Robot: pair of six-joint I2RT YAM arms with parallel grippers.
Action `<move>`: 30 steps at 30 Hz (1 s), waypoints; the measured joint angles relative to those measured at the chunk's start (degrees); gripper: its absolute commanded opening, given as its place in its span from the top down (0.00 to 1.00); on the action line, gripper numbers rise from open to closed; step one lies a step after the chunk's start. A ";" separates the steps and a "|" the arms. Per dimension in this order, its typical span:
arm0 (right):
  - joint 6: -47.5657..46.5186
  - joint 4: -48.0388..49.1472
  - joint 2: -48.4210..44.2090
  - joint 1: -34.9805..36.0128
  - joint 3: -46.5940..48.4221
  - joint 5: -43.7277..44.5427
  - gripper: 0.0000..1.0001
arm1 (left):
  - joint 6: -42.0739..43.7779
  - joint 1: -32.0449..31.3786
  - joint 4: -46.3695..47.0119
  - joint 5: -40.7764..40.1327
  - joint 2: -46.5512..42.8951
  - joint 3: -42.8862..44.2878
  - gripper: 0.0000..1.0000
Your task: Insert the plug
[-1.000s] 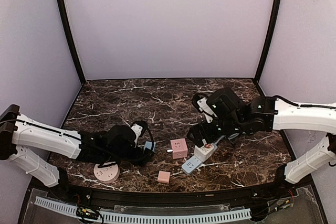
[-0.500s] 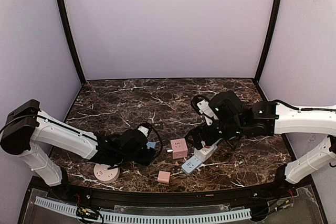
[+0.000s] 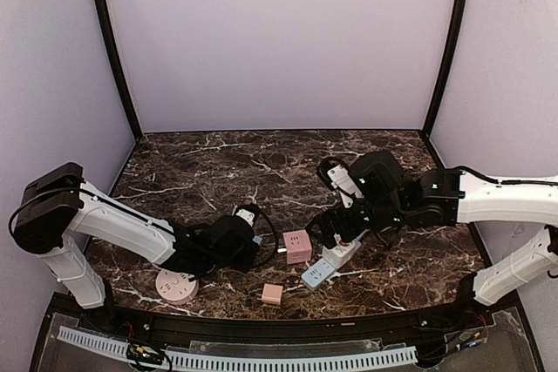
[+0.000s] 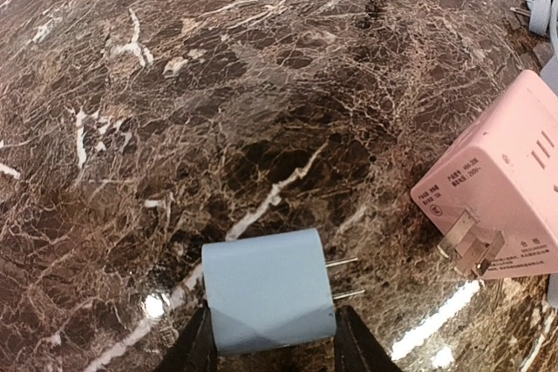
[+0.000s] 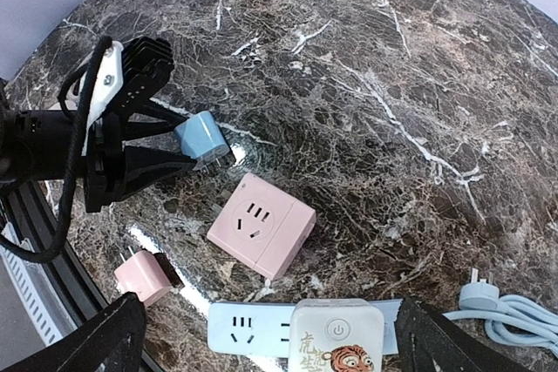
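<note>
Two thin prongs stick out of the blue plug toward the pink cube. The left claw is pinched narrow on the plug's ends, one finger pressed against the back and the other against the prong end. The plug sits just to the left of the cube, near it but not touching. Whether it rests on the table or hangs just above it, we cannot tell. The right claw stands wide, holding nothing, above the power strip that lies just to the right of the cube, on its near side.

We see several risks from here. The cube face turned to the plug carries the cube's own folded metal blades, not slots. The slots we can see are on its top and on another side. A straight push would jam the prongs against that face or those blades.

The cube is also loose and no claw holds it, so a push would likely slide it away rather than seat the plug.

If the strip is the target, the plug must be lifted and turned prongs-down, and a grip like this could let it twist. The small pink plug, on the near side of the cube, looks clear of the path.
</note>
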 measured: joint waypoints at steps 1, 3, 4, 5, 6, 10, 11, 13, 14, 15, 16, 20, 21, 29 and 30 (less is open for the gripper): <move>0.00 0.07 -0.02 0.00 0.00 -0.13 0.02 | 0.59 0.00 0.22 0.00 0.00 0.00 0.64; -0.02 0.15 -0.02 0.02 0.00 -0.42 0.01 | 1.64 0.00 0.83 0.20 -0.02 -0.04 0.66; -0.04 0.26 -0.02 0.00 0.00 -0.61 0.01 | 2.38 0.00 1.18 0.33 -0.13 -0.13 0.67; -0.07 0.33 -0.02 0.00 0.00 -0.83 0.01 | 3.08 0.00 1.57 0.50 -0.42 -0.37 0.67; -0.07 0.37 -0.02 0.02 0.00 -0.94 0.01 | 3.74 0.00 2.19 0.76 -0.94 -0.83 0.68; 0.00 0.72 -0.02 0.02 0.00 -1.22 0.01 | 7.37 0.00 3.63 2.10 -5.27 -2.97 0.68; 0.02 0.90 -0.02 0.02 0.00 -1.25 0.01 | 8.48 0.00 4.07 2.40 -6.58 -3.37 0.68; 0.22 1.42 -0.02 0.02 0.00 -1.46 0.01 | 10.43 0.00 5.42 3.04 -9.31 -4.15 0.68; 0.31 1.84 -0.02 0.02 0.00 -1.70 0.01 | 11.61 0.00 6.27 3.39 -10.80 -4.61 0.68; 0.48 2.25 -0.02 0.02 0.00 -2.14 0.01 | 12.35 0.00 7.04 3.67 -11.96 -4.98 0.68; 0.68 2.73 -0.02 0.02 0.00 -2.49 0.02 | 13.70 0.00 8.11 4.28 -13.29 -5.55 0.68; 1.92 5.90 0.00 0.02 -0.11 -4.50 0.07 | 17.05 0.00 10.71 6.58 -17.77 -7.48 0.68; 2.32 7.04 0.00 0.02 -0.24 -5.14 0.08 | 17.99 0.00 11.34 7.34 -18.73 -7.78 0.67; 7.15 17.11 2.89 0.09 -0.83 -11.65 0.22 | 25.66 -0.26 15.89 12.07 -24.24 -8.57 0.67; 8.02 18.25 3.45 0.11 -0.83 -12.28 0.22 | 26.47 -0.28 16.41 12.33 -24.50 -8.59 0.67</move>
